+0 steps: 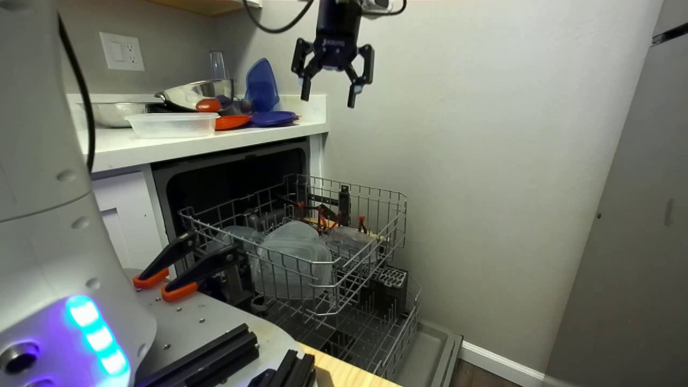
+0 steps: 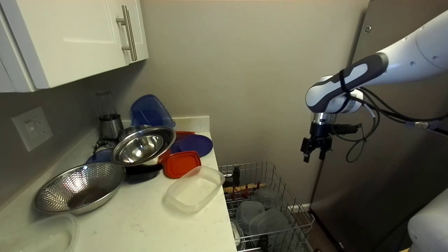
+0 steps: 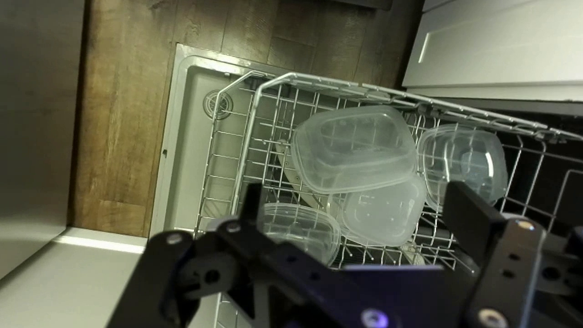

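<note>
My gripper (image 1: pixel 328 98) hangs high above the pulled-out dishwasher, pointing down, its jaws spread wide with nothing between them. In an exterior view the gripper (image 2: pixel 314 158) is to the right of the counter, in front of the back wall. Looking down in the wrist view, the upper rack (image 3: pixel 291 76) holds several translucent plastic containers. A large container (image 3: pixel 355 146) overlaps a smaller one (image 3: pixel 385 214). A round-cornered container (image 3: pixel 460 159) lies to the right, partly behind a finger. Another clear container (image 3: pixel 305 223) is partly covered by the left finger. The gripper touches none of them.
On the counter (image 2: pixel 140 224) are a steel colander (image 2: pixel 80 192), metal bowls (image 2: pixel 141 147), a clear tub (image 2: pixel 196 190), a red lid (image 2: pixel 182 164) and a blue lid (image 2: pixel 196 145). A cupboard (image 2: pixel 80 38) overhangs it. Orange-tipped clamps (image 1: pixel 183 290) stand by the robot base.
</note>
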`<action>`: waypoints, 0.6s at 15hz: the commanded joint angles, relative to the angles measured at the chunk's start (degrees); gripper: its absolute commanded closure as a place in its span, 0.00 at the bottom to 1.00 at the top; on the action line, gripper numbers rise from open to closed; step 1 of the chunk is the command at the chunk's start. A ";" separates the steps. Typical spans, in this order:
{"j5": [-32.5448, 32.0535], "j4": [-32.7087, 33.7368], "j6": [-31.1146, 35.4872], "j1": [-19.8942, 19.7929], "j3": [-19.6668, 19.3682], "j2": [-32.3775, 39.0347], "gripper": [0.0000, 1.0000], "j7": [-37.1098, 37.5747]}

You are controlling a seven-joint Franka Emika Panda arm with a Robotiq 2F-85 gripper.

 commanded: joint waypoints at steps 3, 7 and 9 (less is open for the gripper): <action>11.29 4.35 11.75 -0.12 3.79 11.79 0.00 10.86; 17.93 6.53 22.99 -0.08 6.14 18.49 0.00 16.32; 19.40 7.88 29.21 -0.04 7.13 22.22 0.00 18.65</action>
